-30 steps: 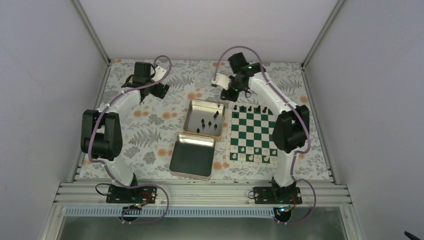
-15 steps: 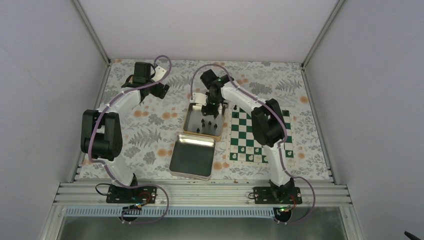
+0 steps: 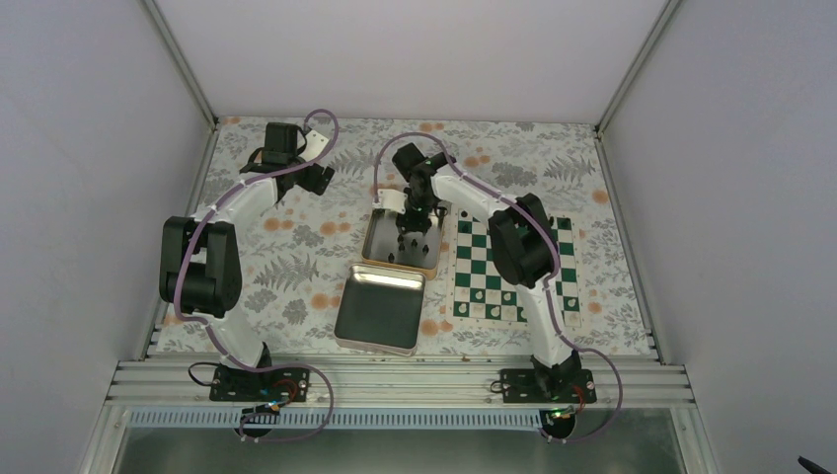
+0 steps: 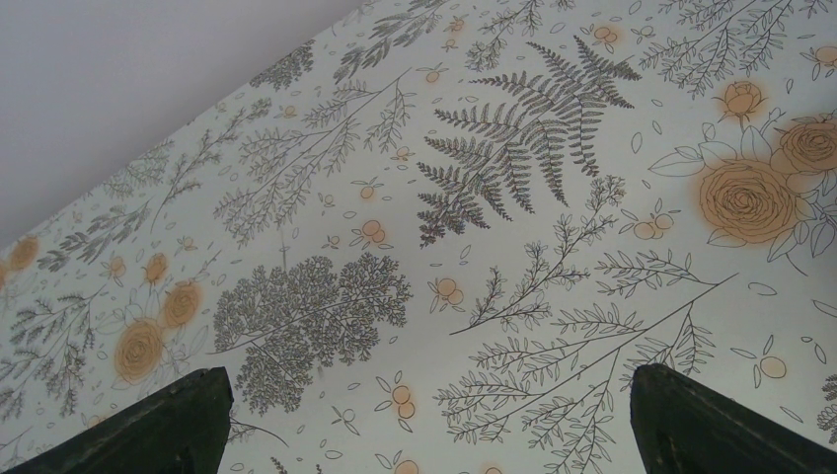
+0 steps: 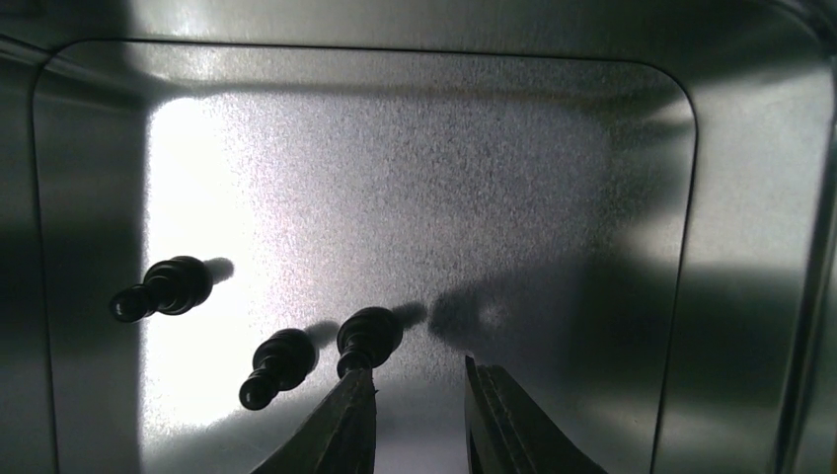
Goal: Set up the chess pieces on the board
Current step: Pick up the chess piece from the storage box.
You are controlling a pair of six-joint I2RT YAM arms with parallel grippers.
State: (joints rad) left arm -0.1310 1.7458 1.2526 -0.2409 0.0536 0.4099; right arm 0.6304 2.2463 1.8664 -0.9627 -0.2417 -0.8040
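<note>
The board point(image 3: 498, 272) lies at right, partly under the right arm. Beyond it, the right gripper point(image 5: 415, 395) reaches into the far tin point(image 5: 444, 178), jaws slightly apart and holding nothing. Several chess pieces point(image 5: 368, 336) sit on the tin floor, one just beside a finger. Farthest back, the left gripper point(image 4: 424, 380) hovers over the tablecloth point(image 4: 553, 247), jaws wide apart.

1. The table point(image 3: 296, 247) has a pale covering printed with ferns and orange roses.
2. The far tin point(image 3: 372, 233) and the near tin point(image 3: 380, 308) lie mid-table, just beside each other.
3. The board point(image 3: 474, 288) lies flat just right of them.
</note>
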